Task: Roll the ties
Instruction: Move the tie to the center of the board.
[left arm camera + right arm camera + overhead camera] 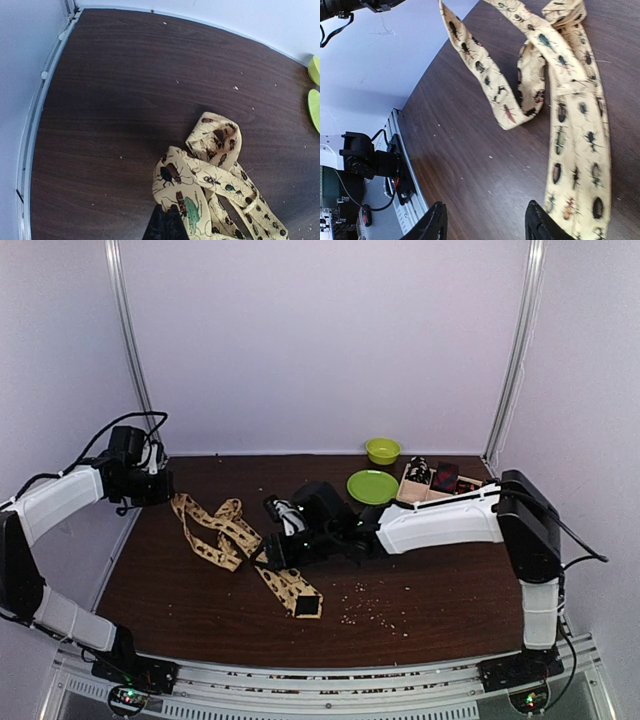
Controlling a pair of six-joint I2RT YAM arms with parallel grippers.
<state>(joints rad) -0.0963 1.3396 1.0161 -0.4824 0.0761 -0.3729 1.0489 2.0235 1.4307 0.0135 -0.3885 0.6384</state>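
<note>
A long tan tie (235, 535) printed with dark beetles lies loosely looped on the dark wooden table, its wide end near the front centre. My left gripper (155, 487) is shut on a bend in the tie's narrow part at the far left and holds it slightly raised. In the left wrist view the closed fingers (166, 222) pinch the fabric (210, 170). My right gripper (272, 550) is open and empty well above the table. Its fingers (432, 225) stand wide apart beside the tie's wide part (570, 115), not touching it.
A green plate (372, 486) and a green bowl (382, 450) sit at the back centre. A wooden compartment tray (408, 490) at the back right holds small dark and red tie bundles (445, 477). Crumbs (370, 610) dot the table's front.
</note>
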